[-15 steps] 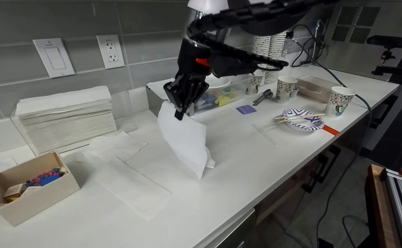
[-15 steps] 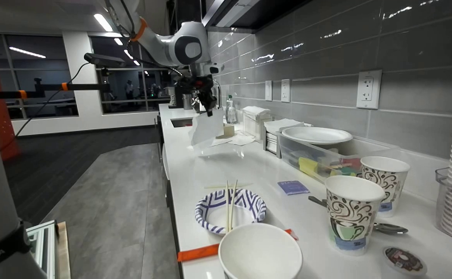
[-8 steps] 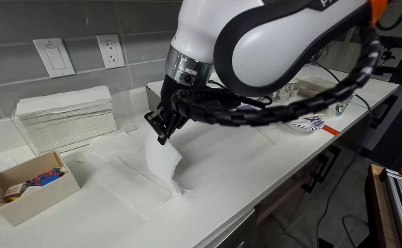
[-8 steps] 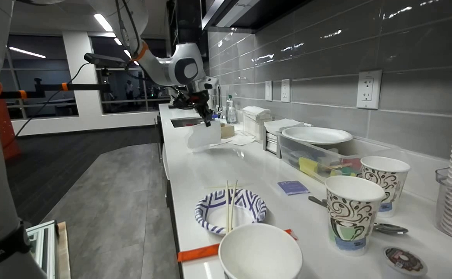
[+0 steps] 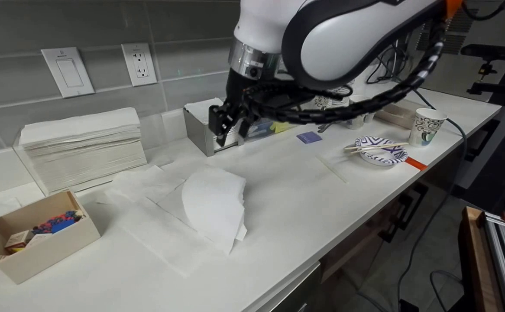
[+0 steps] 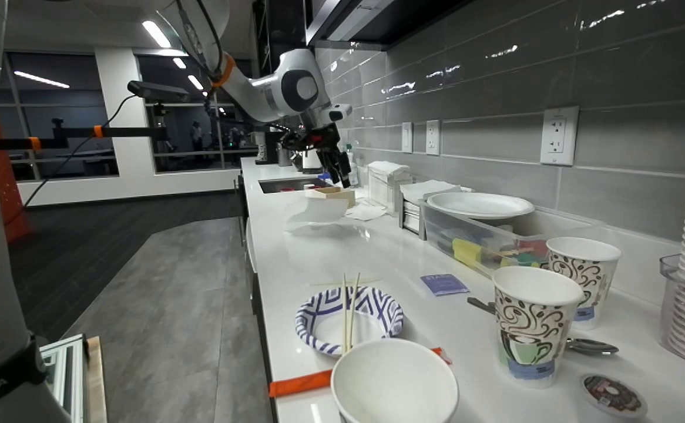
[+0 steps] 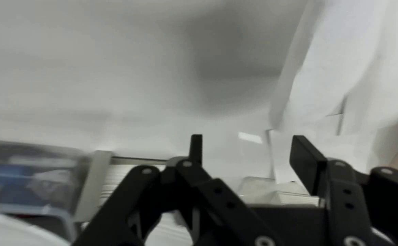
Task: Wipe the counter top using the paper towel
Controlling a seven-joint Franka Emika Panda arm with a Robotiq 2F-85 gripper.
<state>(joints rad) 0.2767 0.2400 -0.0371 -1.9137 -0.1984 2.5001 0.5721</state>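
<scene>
Only an exterior view shows windows beyond the gripper, its 2 fingers spread; below, paper towel on counter.

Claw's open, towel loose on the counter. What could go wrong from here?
1. Double pick: the paper towel sits right by flat sheets, possibly over them; the claw might pinch both.
2. Poor grip: the towel looks bowed, so it may fold or slip.
3. Bump: the napkin holder shows close to the claw in the wrist view; a low sweep might knock it.
</scene>
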